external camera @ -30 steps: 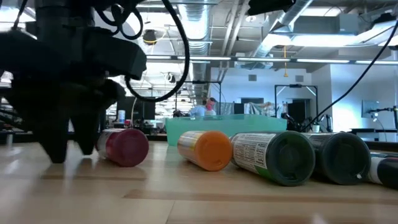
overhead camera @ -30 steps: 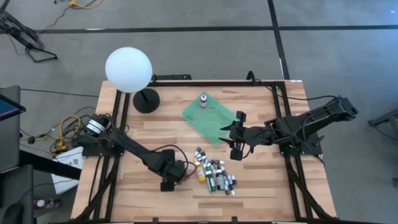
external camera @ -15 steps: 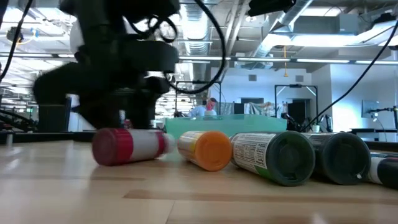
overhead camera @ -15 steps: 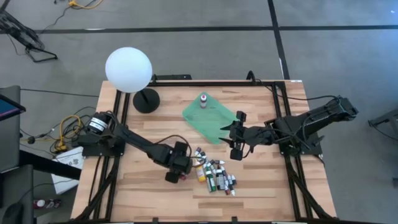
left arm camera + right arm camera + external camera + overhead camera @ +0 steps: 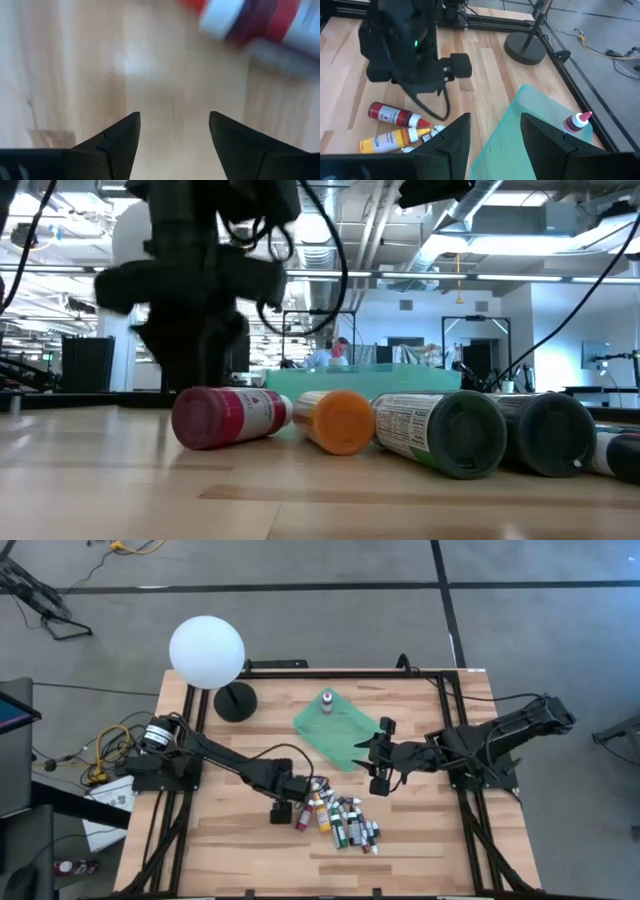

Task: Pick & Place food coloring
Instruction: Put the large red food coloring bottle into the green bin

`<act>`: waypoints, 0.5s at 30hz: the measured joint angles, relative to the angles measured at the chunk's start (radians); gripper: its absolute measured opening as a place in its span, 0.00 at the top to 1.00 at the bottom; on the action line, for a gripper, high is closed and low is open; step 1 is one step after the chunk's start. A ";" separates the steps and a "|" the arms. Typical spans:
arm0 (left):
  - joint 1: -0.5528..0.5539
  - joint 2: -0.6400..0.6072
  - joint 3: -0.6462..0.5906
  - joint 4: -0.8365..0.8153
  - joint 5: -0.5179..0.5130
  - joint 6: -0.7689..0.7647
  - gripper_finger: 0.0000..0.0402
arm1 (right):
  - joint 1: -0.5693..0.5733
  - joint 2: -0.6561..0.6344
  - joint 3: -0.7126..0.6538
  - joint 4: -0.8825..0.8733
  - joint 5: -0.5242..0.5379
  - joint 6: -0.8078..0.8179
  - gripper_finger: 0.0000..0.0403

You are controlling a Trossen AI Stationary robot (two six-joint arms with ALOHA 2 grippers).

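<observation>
At the left edge of the bottle cluster, the left gripper point(image 5: 283, 810) is hovering with fingers spread wide and empty. Just beside it, a red food coloring bottle point(image 5: 303, 816) is lying flat on the table point(image 5: 230, 850), its long axis crosswise ahead of the fingertips. Farther off by the green tray point(image 5: 335, 730), the right gripper point(image 5: 379, 786) is waiting partly open, holding nothing.

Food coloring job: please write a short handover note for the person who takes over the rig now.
Left gripper: open, empty, low beside the red bottle at the pile's left edge.
Right gripper: open, empty, waiting at the green tray's near corner.
Done: one bottle stands on the tray.
Left: the pile of bottles lying on the table.
</observation>
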 joint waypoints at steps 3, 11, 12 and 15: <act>-0.001 -0.015 0.023 -0.001 0.020 -0.060 0.42 | 0.000 0.000 0.000 0.000 0.000 -0.001 0.59; -0.031 -0.053 0.062 0.113 0.024 -0.182 0.42 | 0.001 0.000 0.000 -0.013 0.000 -0.001 0.59; -0.038 -0.053 0.062 0.136 0.024 -0.193 0.42 | 0.001 0.000 0.000 -0.017 0.000 -0.001 0.59; -0.057 -0.048 0.063 0.165 0.011 -0.217 0.42 | 0.002 0.000 0.000 -0.020 0.000 -0.001 0.59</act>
